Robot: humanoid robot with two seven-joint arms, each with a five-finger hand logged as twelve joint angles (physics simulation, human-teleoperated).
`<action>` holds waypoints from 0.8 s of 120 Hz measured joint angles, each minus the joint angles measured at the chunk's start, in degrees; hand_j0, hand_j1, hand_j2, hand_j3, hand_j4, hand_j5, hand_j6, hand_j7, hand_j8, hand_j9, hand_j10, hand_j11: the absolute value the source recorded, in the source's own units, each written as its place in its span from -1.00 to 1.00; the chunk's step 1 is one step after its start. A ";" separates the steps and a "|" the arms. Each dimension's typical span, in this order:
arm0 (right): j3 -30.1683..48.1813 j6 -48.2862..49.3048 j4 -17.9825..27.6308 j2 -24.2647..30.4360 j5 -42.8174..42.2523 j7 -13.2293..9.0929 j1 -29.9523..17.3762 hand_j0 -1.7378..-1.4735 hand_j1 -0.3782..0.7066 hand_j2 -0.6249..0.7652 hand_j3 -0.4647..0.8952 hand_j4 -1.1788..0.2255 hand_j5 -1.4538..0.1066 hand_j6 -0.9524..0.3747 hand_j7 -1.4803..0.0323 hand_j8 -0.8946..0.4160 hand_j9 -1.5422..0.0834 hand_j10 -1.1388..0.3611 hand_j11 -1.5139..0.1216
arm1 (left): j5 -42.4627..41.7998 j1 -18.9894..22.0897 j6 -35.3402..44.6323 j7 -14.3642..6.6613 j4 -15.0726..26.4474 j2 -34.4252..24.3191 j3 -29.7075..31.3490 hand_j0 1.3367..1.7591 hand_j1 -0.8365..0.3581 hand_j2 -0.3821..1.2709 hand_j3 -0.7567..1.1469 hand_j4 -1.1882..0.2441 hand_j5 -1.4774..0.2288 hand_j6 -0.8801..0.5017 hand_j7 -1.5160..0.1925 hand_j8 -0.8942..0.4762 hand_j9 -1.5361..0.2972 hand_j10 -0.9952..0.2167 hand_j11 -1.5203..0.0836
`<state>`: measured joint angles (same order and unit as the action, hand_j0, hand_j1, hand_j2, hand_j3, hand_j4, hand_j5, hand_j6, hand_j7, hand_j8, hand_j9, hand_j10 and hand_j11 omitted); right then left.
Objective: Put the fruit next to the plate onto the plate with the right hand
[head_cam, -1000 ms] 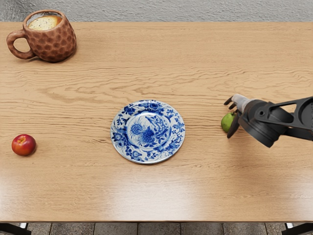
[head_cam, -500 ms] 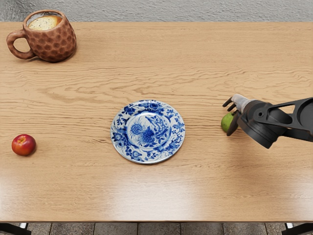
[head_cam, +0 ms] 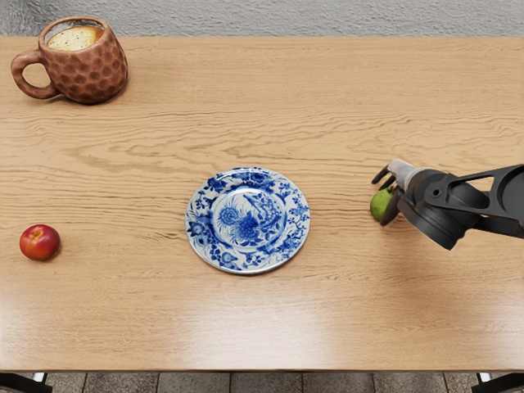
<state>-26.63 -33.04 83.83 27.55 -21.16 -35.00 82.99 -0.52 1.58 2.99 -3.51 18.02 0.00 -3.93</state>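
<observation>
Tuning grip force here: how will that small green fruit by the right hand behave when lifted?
The green fruit looks rounded and smooth, so it may roll or slip if nudged. It seems small beside the right hand, so probably light.

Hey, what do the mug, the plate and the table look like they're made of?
Mug: probably brown earthenware, matte, judging by its dimpled honeycomb surface. Plate: likely glazed porcelain, white with blue floral painting. Table: light wood or veneer, with visible grain and a soft sheen near the front.
</observation>
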 joint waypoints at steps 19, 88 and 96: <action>0.55 0.15 -0.08 0.48 -0.32 0.01 -0.86 -0.35 0.24 0.15 -0.32 -0.23 -0.25 -0.17 -0.19 -0.22 -0.18 -0.36 -0.23 | 0.01 0.00 0.00 0.00 0.00 0.00 -0.03 0.52 0.98 -0.54 -0.21 0.66 0.73 0.27 0.77 0.30 0.67 0.64 0.89; 18.12 3.55 -5.02 -10.32 2.76 -0.04 -1.50 -0.32 0.23 0.33 -0.32 -0.22 -0.63 -0.05 -0.52 -0.11 -0.50 -0.54 -0.53 | 0.01 0.00 0.00 0.00 0.00 0.00 -0.02 0.52 0.98 -0.54 -0.21 0.66 0.73 0.27 0.77 0.30 0.67 0.64 0.89; 19.59 3.73 -7.66 -17.00 3.38 -0.02 -1.48 -0.32 0.21 0.37 -0.32 -0.22 -0.65 -0.07 -0.53 -0.11 -0.49 -0.57 -0.53 | 0.00 0.00 0.00 0.00 0.00 0.00 -0.02 0.52 0.98 -0.54 -0.21 0.66 0.73 0.27 0.77 0.30 0.67 0.64 0.89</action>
<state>-7.03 -29.31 76.18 10.55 -17.78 -35.01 81.51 -0.52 1.58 2.99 -3.51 18.02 0.00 -3.95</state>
